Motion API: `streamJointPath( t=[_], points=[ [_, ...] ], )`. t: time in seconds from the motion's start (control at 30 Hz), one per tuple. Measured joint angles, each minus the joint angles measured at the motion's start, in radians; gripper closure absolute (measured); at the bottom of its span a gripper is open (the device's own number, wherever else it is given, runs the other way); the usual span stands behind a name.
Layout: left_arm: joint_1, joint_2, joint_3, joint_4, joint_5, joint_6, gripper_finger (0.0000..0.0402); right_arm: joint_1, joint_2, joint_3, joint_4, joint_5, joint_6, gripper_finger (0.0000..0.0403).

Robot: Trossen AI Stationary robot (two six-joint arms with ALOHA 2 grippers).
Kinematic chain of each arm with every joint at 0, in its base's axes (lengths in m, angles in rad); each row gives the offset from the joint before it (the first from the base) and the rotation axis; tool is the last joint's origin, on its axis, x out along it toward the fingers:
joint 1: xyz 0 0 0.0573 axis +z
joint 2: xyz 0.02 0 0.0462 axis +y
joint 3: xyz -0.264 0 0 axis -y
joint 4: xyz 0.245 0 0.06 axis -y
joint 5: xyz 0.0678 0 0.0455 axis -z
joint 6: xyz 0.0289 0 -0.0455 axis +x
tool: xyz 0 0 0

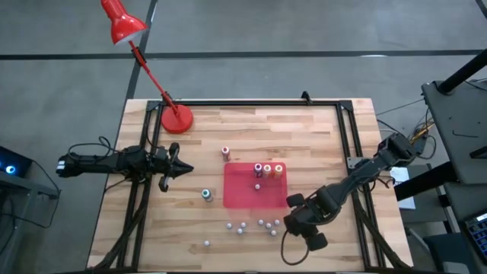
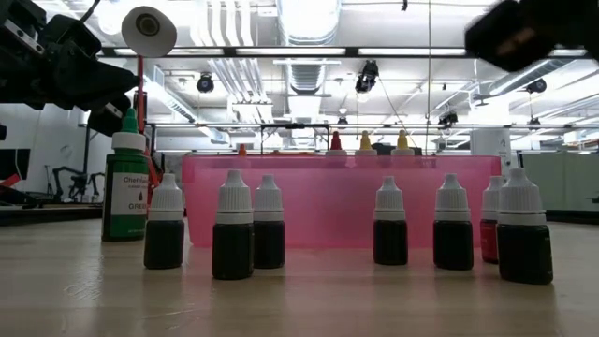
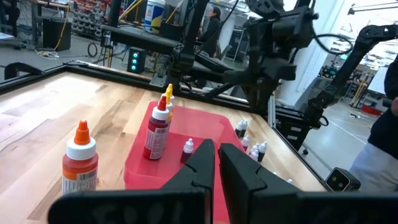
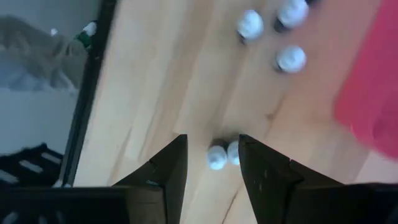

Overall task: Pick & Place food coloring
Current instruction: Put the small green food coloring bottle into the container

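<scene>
While the right gripper [image 1: 293, 222] hangs over the small white-capped dark bottles [image 1: 260, 224] just off the near edge of the red bin [image 1: 255, 185], its jaws stand apart with two white caps [image 4: 222, 154] showing between the fingers, nothing held. Judged step: approach for a pick. Next move likely calls for a straight descent centred on one cap, since the neighbours stand close and could be knocked over.

Food coloring [image 1: 268, 169]: three upright bottles in a row on the bin's far side, toward the lamp; a smaller one [image 1: 257, 186] mid-bin. A red bottle [image 1: 226, 153] stands just off the bin's far left corner, a green one [image 1: 206, 195] just left of the bin.

Left gripper [image 1: 181, 169] waits well left of the bin, jaws closed, empty.

Surface: pale wood planks in a black frame; red desk lamp [image 1: 176, 119] at the far left. Room beyond: workshop, bright ceiling lights, racks of equipment; a person stands far behind the bin in the left wrist view.
</scene>
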Motion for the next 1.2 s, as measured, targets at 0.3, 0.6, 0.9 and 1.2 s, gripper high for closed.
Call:
streamJointPath(
  t=[0.3, 0.6, 0.9, 1.2],
  points=[
    [0.000, 0.000, 0.000, 0.000, 0.000, 0.000, 0.0402, -0.044, -0.001, -0.068, 0.002, 0.001, 0.228, 0.0268],
    [0.000, 0.000, 0.000, 0.000, 0.000, 0.000, 0.0402, -0.051, -0.002, -0.104, 0.002, -0.002, 0.380, 0.0252],
    [0.000, 0.000, 0.000, 0.000, 0.000, 0.000, 0.0402, -0.051, -0.002, -0.109, 0.005, -0.003, 0.370, 0.0239],
    [0.000, 0.000, 0.000, 0.000, 0.000, 0.000, 0.0402, -0.051, -0.002, -0.109, 0.012, -0.003, 0.342, 0.0234]
  ],
)
